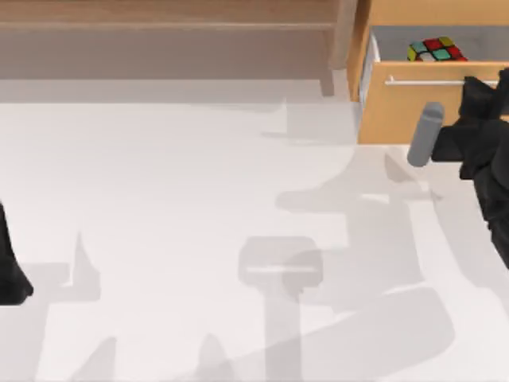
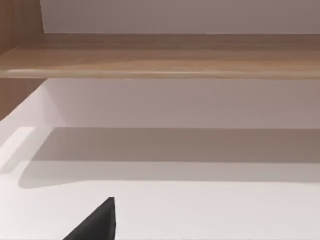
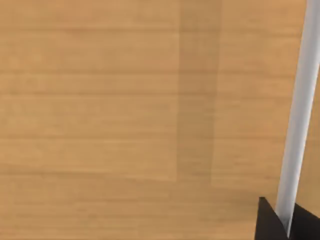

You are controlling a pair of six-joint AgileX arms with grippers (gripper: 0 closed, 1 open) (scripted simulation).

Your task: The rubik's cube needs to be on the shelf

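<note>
The rubik's cube [image 1: 436, 50] lies inside the pulled-out orange-wood drawer [image 1: 413, 115] at the table's far right, its red, green, yellow and teal stickers facing up. The long light-brown shelf [image 1: 159, 16] runs along the far left, and its board [image 2: 160, 62] spans the left wrist view. My right gripper [image 1: 479, 89] sits at the right end of the drawer's thin metal handle [image 1: 429, 81], shut on it. In the right wrist view, the handle [image 3: 300, 115] passes between the dark tips of the right gripper [image 3: 286, 226]. My left gripper [image 1: 12, 274] is parked at the table's left edge.
An upright wooden post [image 1: 342, 40] stands between the shelf and the drawer. A grey cylinder [image 1: 425, 134] juts from my right arm in front of the drawer. The white tabletop [image 1: 199, 239] stretches across the middle, crossed by arm shadows. A grey recess [image 2: 175, 145] lies under the shelf board.
</note>
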